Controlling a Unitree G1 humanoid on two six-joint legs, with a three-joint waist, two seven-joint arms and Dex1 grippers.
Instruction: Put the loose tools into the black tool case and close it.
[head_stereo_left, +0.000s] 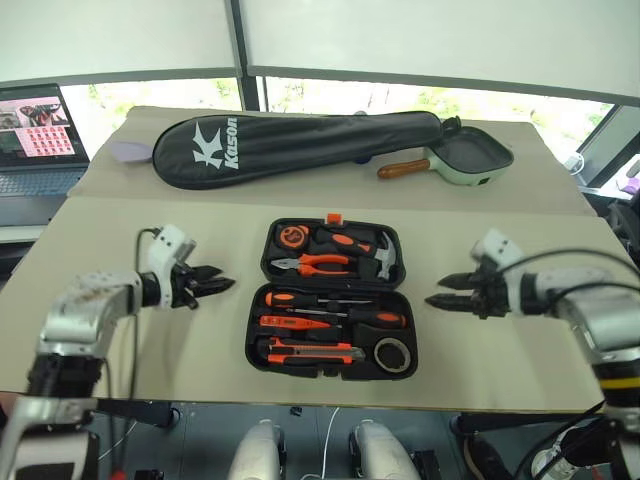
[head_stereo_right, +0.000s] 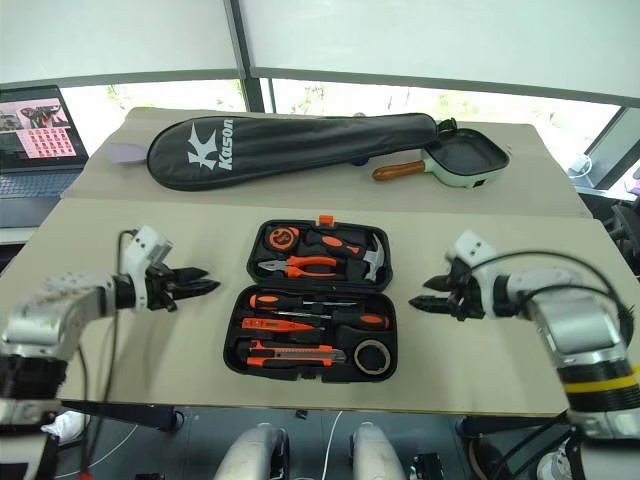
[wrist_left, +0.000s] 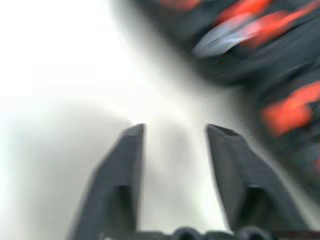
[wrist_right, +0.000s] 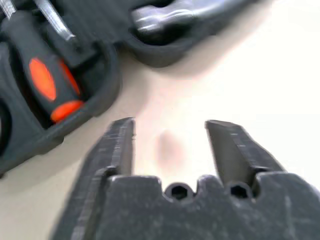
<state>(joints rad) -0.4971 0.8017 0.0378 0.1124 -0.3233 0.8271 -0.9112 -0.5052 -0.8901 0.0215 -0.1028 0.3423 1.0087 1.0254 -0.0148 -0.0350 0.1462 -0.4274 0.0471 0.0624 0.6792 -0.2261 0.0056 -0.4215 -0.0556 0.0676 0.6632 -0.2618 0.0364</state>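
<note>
1. Left wrist view: left claw (wrist_left: 175, 131) spread apart, nothing between its fingers, bare desk (wrist_left: 60, 75) beneath.
2. Right claw (wrist_right: 170, 125) likewise spread and empty, just beside the tool case (head_stereo_left: 330, 300) rim, not touching.
3. Case lies open mid-desk between both claws; screwdrivers (head_stereo_left: 300, 298), knife (head_stereo_left: 310, 352) and tape roll (head_stereo_left: 393, 353) sit in its near half.
4. Open desk flanks the case on both sides.
5. Racket bag (head_stereo_left: 300, 145) and green pan (head_stereo_left: 470, 155) lie side by side near the far edge.

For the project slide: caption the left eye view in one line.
Open black tool case lies filled with tools, flanked by the empty left gripper and right gripper, fingers open.
</note>
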